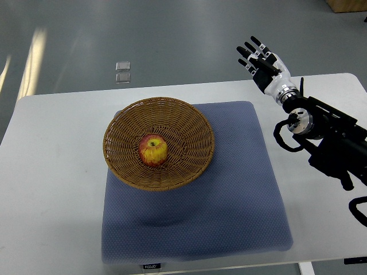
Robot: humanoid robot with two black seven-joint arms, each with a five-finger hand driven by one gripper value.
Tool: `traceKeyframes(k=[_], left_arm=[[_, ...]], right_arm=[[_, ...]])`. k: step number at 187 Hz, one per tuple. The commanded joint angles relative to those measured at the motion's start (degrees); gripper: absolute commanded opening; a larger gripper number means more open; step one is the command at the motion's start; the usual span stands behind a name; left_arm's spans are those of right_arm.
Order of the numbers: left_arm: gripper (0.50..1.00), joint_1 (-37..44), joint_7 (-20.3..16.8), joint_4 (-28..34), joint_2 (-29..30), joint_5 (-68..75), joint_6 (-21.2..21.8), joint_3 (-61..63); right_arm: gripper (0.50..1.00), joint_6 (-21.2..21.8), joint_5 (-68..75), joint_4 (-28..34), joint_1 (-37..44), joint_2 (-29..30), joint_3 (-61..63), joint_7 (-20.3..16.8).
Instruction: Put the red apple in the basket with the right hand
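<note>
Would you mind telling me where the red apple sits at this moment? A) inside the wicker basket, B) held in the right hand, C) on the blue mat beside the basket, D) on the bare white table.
A: the red apple lies on the floor of the wicker basket, which stands on the blue mat, while the right hand is raised beyond the table's far edge, fingers spread and holding nothing.
</note>
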Motion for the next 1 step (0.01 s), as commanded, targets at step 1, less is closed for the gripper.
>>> traceKeyframes(k=[1], left_arm=[[1.0,0.0,-0.08,-0.02,0.0,0.0,0.0,0.0]], right_arm=[[0.915,-0.28,0.0,0.02,0.13,-0.03,0.05,0.0]])
